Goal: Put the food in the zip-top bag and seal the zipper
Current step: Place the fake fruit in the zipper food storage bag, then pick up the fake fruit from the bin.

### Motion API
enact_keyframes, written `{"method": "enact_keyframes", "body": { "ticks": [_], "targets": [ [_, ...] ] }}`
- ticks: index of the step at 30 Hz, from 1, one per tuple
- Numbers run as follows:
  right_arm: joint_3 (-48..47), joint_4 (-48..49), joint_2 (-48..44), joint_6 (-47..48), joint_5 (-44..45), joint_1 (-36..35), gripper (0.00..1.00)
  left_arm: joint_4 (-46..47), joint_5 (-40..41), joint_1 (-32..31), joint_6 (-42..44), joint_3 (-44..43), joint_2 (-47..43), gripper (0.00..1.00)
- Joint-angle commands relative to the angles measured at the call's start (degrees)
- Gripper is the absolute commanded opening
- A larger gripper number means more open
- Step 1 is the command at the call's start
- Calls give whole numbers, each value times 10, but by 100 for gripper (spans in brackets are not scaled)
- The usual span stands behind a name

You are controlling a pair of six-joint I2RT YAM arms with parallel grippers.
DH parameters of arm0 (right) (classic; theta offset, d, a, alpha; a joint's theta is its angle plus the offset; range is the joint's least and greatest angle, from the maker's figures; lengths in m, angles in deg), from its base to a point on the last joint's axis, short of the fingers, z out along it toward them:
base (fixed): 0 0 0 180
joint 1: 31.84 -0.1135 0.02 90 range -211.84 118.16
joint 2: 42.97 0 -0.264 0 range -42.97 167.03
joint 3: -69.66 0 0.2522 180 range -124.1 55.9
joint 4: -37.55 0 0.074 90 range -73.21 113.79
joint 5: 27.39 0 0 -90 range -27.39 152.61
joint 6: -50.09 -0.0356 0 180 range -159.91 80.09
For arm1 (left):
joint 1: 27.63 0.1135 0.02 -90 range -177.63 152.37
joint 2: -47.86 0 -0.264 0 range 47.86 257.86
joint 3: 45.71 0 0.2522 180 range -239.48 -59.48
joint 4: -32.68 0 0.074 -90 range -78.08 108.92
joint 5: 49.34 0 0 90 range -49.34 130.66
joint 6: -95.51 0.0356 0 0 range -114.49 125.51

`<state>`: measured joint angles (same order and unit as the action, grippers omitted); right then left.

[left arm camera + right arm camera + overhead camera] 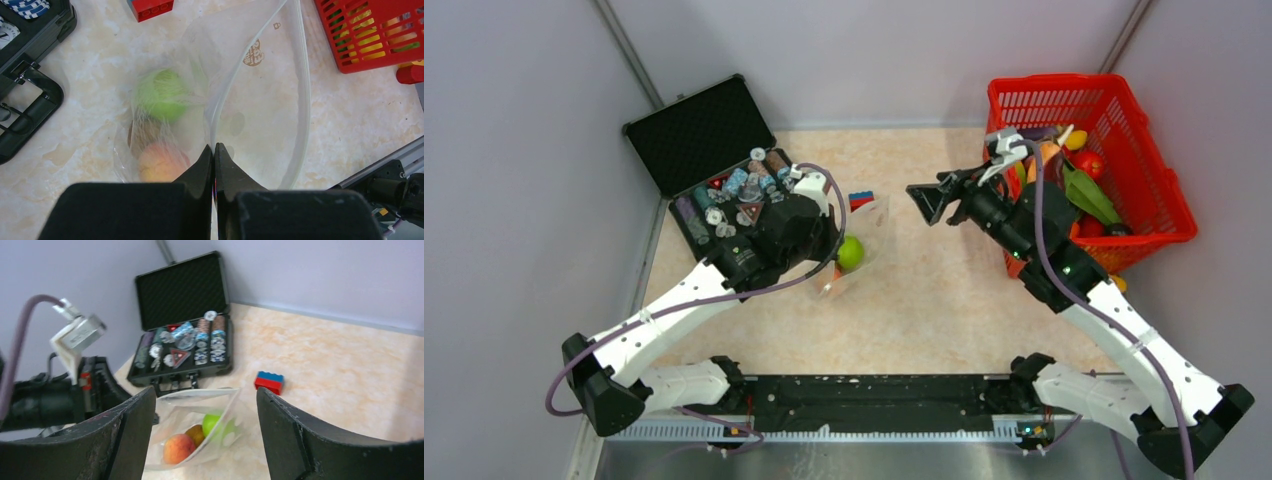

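Note:
The clear zip-top bag [260,100] is held up by its rim with its mouth held open. Inside are a green round fruit [162,94], a peach-coloured fruit [157,162] and a brown piece [144,134]. The whitish zipper strip [306,90] curves round the open mouth. My left gripper [214,147] is shut on the near lip of the bag's mouth; in the top view it [827,250] sits beside the green fruit [851,253]. My right gripper [926,205] is open and empty, in the air right of the bag. In its wrist view the bag [200,415] shows between the jaws.
A red mesh basket [1164,215] with more toy food [1087,190] stands at the back right. An open black case [699,135] of poker chips stands at the back left. A red-and-blue brick [269,381] lies just beyond the bag.

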<state>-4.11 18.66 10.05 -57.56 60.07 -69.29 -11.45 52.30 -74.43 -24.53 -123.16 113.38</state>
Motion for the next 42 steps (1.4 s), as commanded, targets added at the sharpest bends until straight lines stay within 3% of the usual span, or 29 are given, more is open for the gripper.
{"method": "enact_keyframes", "body": {
  "ticks": [1, 7, 19, 29, 37, 42],
  "targets": [
    [-32, -66, -5, 3, 133, -6, 72, 26, -3, 2, 2, -12, -7, 0],
    [-65, -145, -15, 10, 282, -2, 63, 27, -7, 2, 4, -11, -7, 0],
    [-141, -304, -25, 31, 400, 125, 69, 29, -14, 2, 1, -9, -5, 0],
    [-186, -356, 49, 32, 218, 364, 71, 32, -19, 2, 4, -7, -6, 0],
    [-193, -337, 121, 0, 182, 449, 72, 30, -6, 2, 22, -5, -14, 0],
    [-175, -288, 158, -19, 95, 513, 75, 23, 1, 2, 36, -9, -9, 0]
  ]
}}
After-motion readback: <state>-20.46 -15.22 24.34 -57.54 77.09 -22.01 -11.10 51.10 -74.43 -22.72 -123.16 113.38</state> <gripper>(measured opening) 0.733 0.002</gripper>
